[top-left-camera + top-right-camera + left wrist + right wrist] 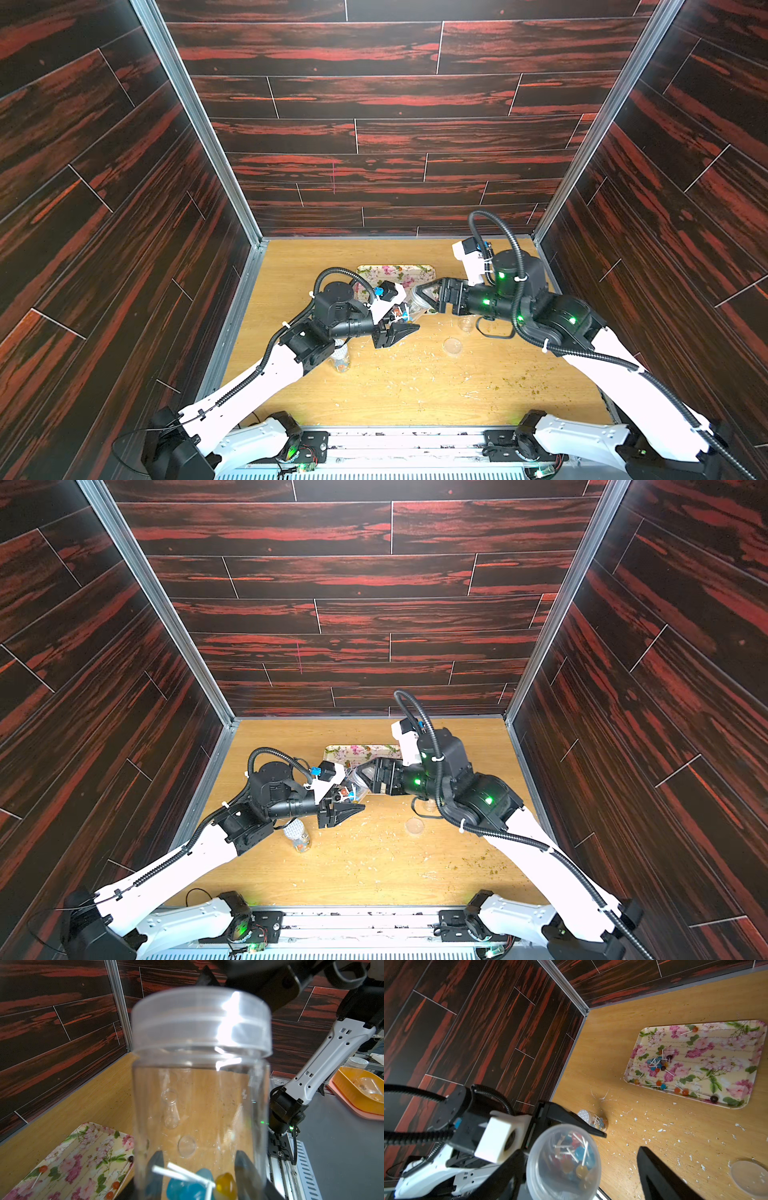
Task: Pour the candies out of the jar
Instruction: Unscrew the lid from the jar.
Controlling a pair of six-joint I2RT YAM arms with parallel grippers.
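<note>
**Lid still on the jar: the pouring is yet to come**

In both top views the left gripper is clamped on the base end of the clear jar. It holds the jar off the wooden table, close to the near edge of the flowered tray, with the lid end turned toward the right arm. The right gripper meets the jar at that end. A second jar, smaller, stands beside the left arm. A loose clear disc lies on the board among pale crumbs.

In the left wrist view the jar is a smooth, see-through plastic cylinder under a broad translucent cap. The candies are glossy blue and amber balls on thin white sticks. They rest at the base between the two dark fingers.

In the right wrist view the cap is seen end-on, round and frosted, with the candies heaped behind it. One black finger of the right gripper stands clear of the cap's edge, so the jaws are apart around the lid and not gripping it. The tray is a shallow, glossy rectangle with rounded corners and a low rim. It already carries other candies, some clustered and some strewn along one edge.

By my reading, some candies are already out on the tray. For this jar, the cap has yet to come off, and the tipping over the tray comes after that.
</note>
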